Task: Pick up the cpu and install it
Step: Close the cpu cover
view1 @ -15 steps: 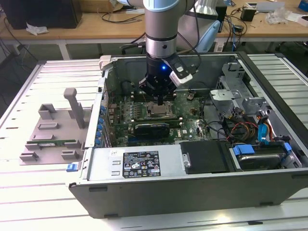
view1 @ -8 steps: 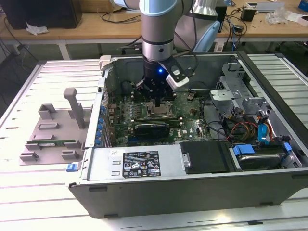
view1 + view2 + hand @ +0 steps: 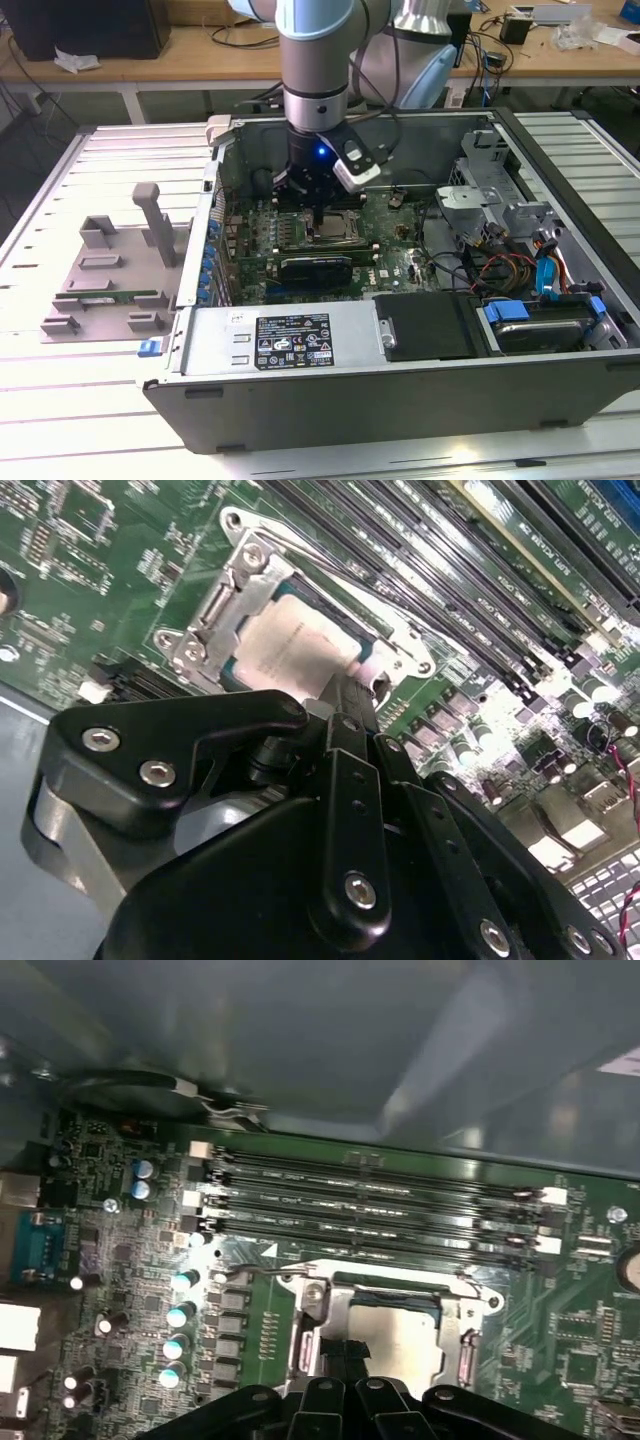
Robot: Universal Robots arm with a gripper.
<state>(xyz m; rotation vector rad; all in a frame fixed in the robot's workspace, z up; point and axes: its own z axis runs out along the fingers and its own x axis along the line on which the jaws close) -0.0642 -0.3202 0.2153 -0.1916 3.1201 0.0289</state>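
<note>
Item 1. Cpu (image 3: 300, 645): one edge hidden behind the claw (image 3: 350, 695) in both wrist views; whether the two touch cannot be told.
Item 2. Claw: body cut off by the picture edge in both wrist views.
Item 3. Arm (image 3: 315, 50): upper part cut off at 12 o'clock in the exterior view.
Item 4. Computer case (image 3: 400, 400): 3 o'clock side runs out of the exterior view.
Item 5. Label (image 3: 292, 342), toward the case's 6 o'clock side: print too small to tell.

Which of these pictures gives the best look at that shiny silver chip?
The second wrist view: the cpu lies close inside the socket frame, with the gripper at its edge. The first wrist view shows it partly behind the gripper; the exterior view shows it small, beneath the gripper.
</note>
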